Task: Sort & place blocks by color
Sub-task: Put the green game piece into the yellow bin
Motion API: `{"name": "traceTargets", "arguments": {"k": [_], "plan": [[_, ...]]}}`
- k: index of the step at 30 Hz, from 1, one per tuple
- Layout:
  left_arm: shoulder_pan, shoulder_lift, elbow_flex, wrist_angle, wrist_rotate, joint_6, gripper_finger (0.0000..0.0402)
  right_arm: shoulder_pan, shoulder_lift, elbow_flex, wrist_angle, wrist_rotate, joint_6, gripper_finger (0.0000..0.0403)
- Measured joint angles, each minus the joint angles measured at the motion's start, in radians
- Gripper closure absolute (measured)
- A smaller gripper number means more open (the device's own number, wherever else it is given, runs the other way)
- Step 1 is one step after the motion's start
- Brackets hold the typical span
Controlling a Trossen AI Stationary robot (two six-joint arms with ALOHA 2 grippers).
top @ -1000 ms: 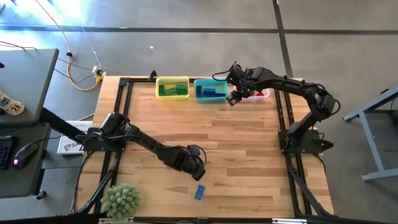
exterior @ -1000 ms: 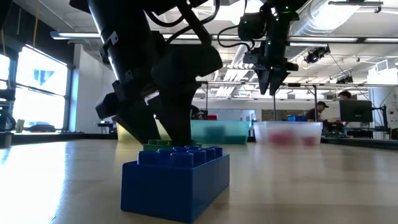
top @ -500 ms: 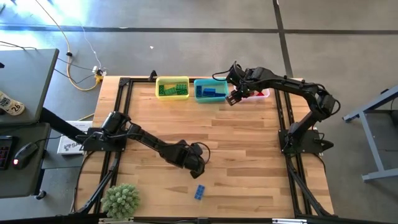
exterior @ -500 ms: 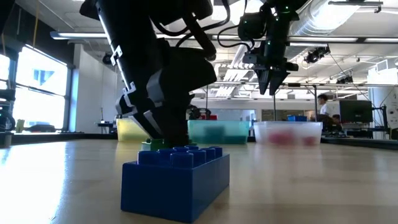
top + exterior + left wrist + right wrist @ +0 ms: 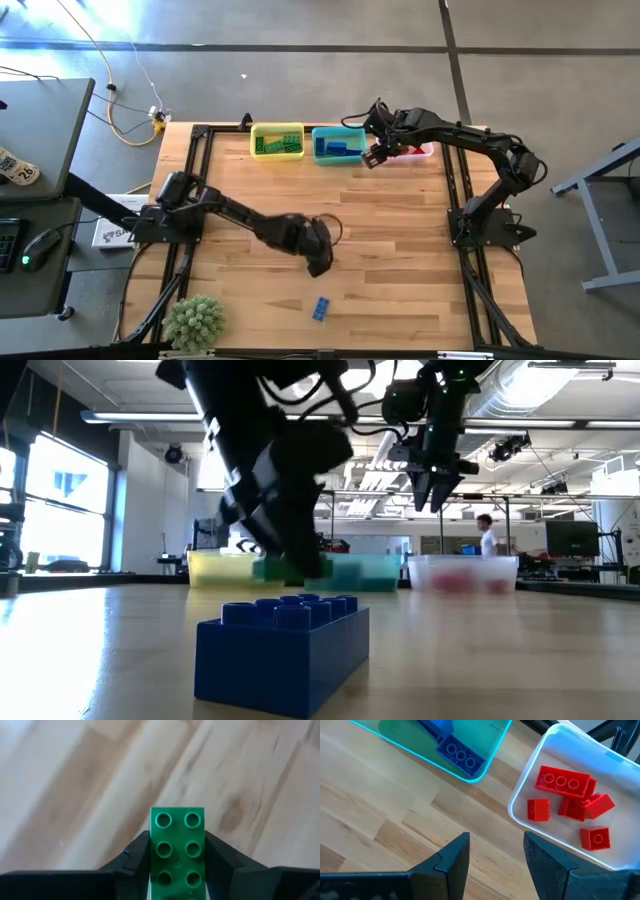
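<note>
My left gripper (image 5: 318,264) hangs over the middle of the table, shut on a green brick (image 5: 177,849). In the low view the green brick (image 5: 274,570) is a little above the wood. A blue brick (image 5: 321,309) lies flat on the table nearer the front edge and fills the foreground of the low view (image 5: 282,655). My right gripper (image 5: 495,851) hovers open and empty, high above the gap between the teal bin (image 5: 445,745) and the clear bin (image 5: 580,805). It shows in the high view (image 5: 372,160) too. My left gripper pinches the green brick's two long sides (image 5: 153,856) between its two fingers (image 5: 136,859). The fingers slant down from above. The brick's studded top faces the wrist camera and its far end sticks out past the fingertips. It is lifted clear of the table.
Three bins stand in a row at the far edge: a yellow bin (image 5: 277,141) with green bricks, the teal bin (image 5: 339,144) with blue bricks and the clear bin (image 5: 415,150) with several red bricks. A green plant (image 5: 194,322) sits at the front left corner.
My left gripper has taken hold of the green brick, which stood on the table behind the blue brick. It has lifted the brick clear, moving up and a little toward the far edge while its wrist rolled. The blue brick has stayed put.
</note>
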Motion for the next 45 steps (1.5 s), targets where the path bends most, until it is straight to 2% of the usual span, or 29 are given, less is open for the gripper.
{"name": "traceTargets", "arguments": {"k": [6,14,24,29,33,36,45], "plan": [[0.11,-0.068,0.0,0.0,-0.009,0.135,0.029,0.0,0.0,0.0,0.007,0.0,-0.01,0.0229],[0.309,-0.156,0.001,0.003,-0.017,0.262,0.029,0.0,0.0,0.0,0.006,-0.019,-0.028,0.0229],[0.582,-0.242,0.001,-0.047,-0.045,0.339,0.029,0.0,0.001,0.0,0.037,-0.106,-0.141,0.0229],[0.702,-0.245,0.002,-0.06,-0.045,0.342,0.029,0.0,0.001,0.0,0.09,-0.108,-0.149,0.0229],[0.777,-0.245,0.002,-0.06,-0.043,0.355,0.029,0.0,0.001,0.0,0.138,-0.11,-0.24,0.0229],[0.83,-0.245,0.002,-0.06,0.001,0.354,0.029,0.0,0.001,0.0,0.175,-0.111,-0.303,0.0229],[0.899,-0.164,0.003,-0.09,0.068,0.33,0.029,-0.003,0.001,0.0,0.275,-0.134,-0.467,0.0229]]}}
